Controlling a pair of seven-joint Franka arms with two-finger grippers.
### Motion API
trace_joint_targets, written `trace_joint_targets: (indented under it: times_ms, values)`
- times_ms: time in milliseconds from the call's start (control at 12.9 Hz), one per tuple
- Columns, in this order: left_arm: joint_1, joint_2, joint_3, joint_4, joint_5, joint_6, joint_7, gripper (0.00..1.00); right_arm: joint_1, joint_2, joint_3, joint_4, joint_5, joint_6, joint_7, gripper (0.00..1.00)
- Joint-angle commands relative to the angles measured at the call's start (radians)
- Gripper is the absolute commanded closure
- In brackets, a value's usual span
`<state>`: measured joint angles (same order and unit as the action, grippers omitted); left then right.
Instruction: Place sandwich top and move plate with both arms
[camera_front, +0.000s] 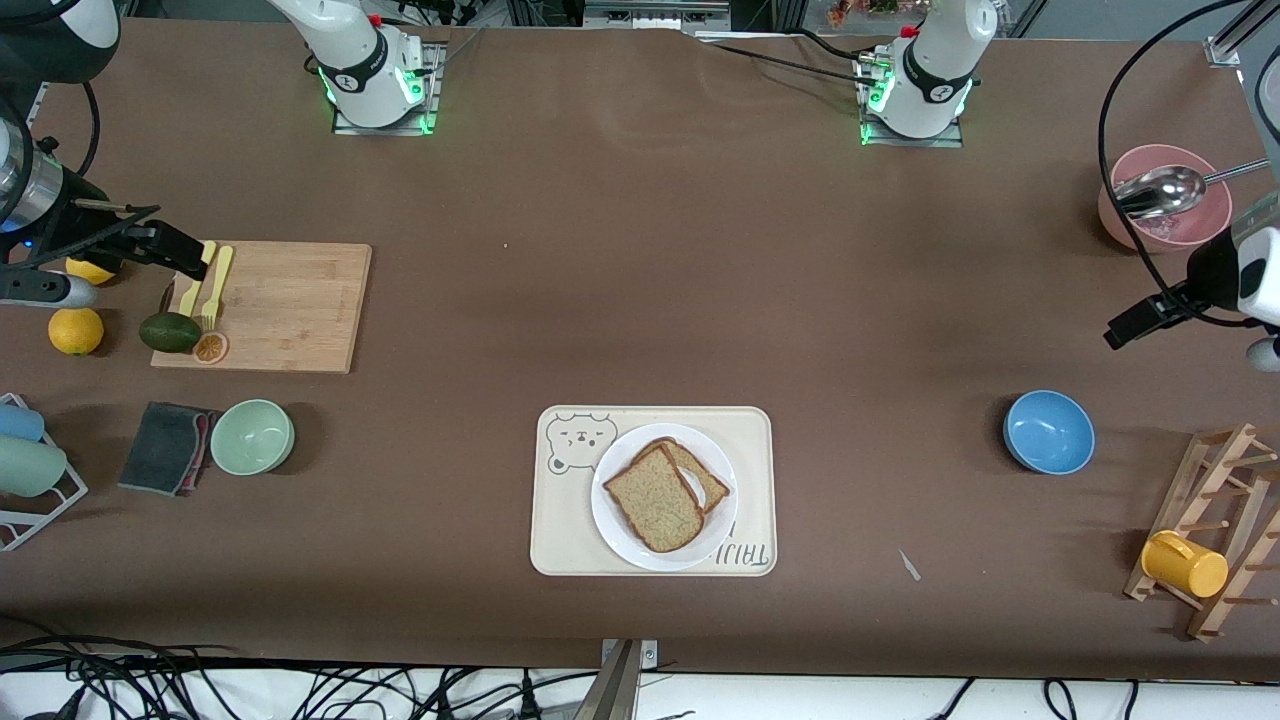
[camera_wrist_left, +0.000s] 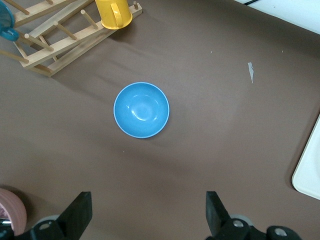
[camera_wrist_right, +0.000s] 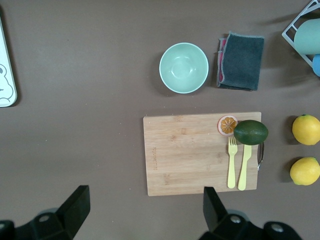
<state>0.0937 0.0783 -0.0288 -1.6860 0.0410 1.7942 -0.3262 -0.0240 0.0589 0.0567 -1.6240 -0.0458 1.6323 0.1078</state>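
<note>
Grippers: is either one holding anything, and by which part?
Nothing is held. The left gripper hangs open above the blue bowl; the right gripper hangs open over the cutting board.

Brown matte tabletop (camera_front: 640, 250) fills nearly the whole front view — even overhead light, soft shadows. White floor strip (camera_front: 850, 700) along its near edge, tangle of black cables (camera_front: 150, 680) there. Metal framing (camera_front: 650, 12) along the bases' edge — little else visible.
</note>
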Motion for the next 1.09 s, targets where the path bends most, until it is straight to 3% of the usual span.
trace_joint_targets:
  times_ms: [0,233,544,1011]
  values:
    - [-0.006,-0.035,-0.011,0.005,0.034,-0.076,0.038,0.0,0.001,0.001,0.002,0.013,0.0,-0.011,-0.011,0.0]
    - [-0.026,-0.071,0.0,0.005,0.025,-0.126,0.053,0.0,0.001,0.001,0.002,0.013,0.0,-0.011,-0.011,0.0]
    - [-0.106,-0.071,0.079,0.07,0.019,-0.212,0.082,0.0,0.001,0.002,0.002,0.015,0.0,-0.009,-0.004,0.0]
    - [-0.115,-0.087,0.089,0.112,-0.064,-0.332,0.179,0.0,-0.001,0.002,0.0,0.019,0.007,-0.002,0.006,0.0]
